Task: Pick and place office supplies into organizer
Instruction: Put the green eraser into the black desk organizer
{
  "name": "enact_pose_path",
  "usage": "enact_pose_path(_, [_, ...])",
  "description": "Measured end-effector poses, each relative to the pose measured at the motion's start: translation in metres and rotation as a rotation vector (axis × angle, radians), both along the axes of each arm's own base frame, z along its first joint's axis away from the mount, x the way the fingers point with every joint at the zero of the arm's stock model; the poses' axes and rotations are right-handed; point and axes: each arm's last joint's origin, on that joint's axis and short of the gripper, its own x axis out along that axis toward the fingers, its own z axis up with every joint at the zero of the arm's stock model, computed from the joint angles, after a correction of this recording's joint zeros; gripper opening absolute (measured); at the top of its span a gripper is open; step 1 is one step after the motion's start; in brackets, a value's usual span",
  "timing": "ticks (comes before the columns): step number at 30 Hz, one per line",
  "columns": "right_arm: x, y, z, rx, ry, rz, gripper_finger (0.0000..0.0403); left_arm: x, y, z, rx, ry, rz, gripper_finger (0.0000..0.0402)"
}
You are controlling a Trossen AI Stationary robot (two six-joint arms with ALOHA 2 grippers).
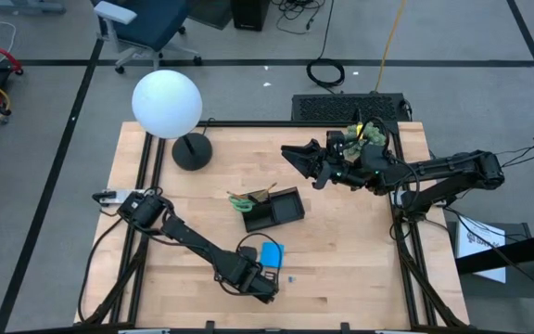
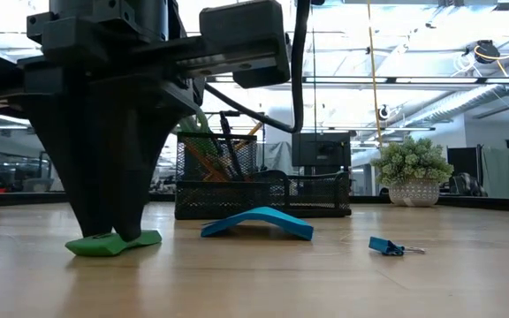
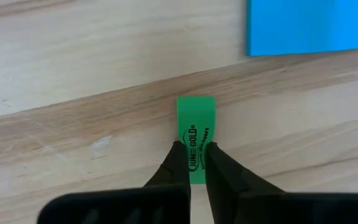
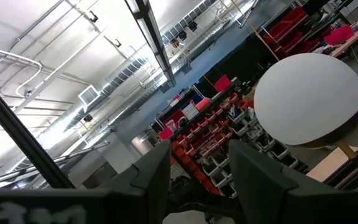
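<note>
Pinching the tiny green piece [image 3: 196, 134] flat on the table [image 1: 341, 269], your left gripper [image 3: 191, 163] stands closed near the front edge. Just beside lies the blue note pad [image 2: 257, 222]; farther back sits the organizer [image 1: 274, 210]. Your right gripper [image 1: 297, 157] hovers part-open, empty, near the middle of the table, toward the back.

The green piece [image 3: 196, 134] bears black print that seems to read "LUNE GOLD"
</note>
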Motion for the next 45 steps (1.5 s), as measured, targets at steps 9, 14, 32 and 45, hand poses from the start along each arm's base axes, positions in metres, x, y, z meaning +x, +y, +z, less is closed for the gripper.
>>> enact_pose_path(9, [0.000,0.000,0.000,0.000,0.000,0.000,0.0151,0.000,0.000,0.000,0.001,-0.004,-0.003,0.0006])
enact_pose_path(14, [0.000,0.000,0.000,0.000,0.000,0.000,0.0151,0.000,0.000,0.000,-0.002,-0.005,-0.008,0.0033])
enact_pose_path(32, [0.000,0.000,0.000,0.000,0.001,0.000,0.0151,-0.002,0.009,-0.001,0.009,0.076,-0.022,0.0162])
enact_pose_path(45, [0.000,0.000,0.000,0.000,0.003,0.000,0.0151,-0.002,0.010,-0.001,0.017,0.072,-0.036,0.0097])
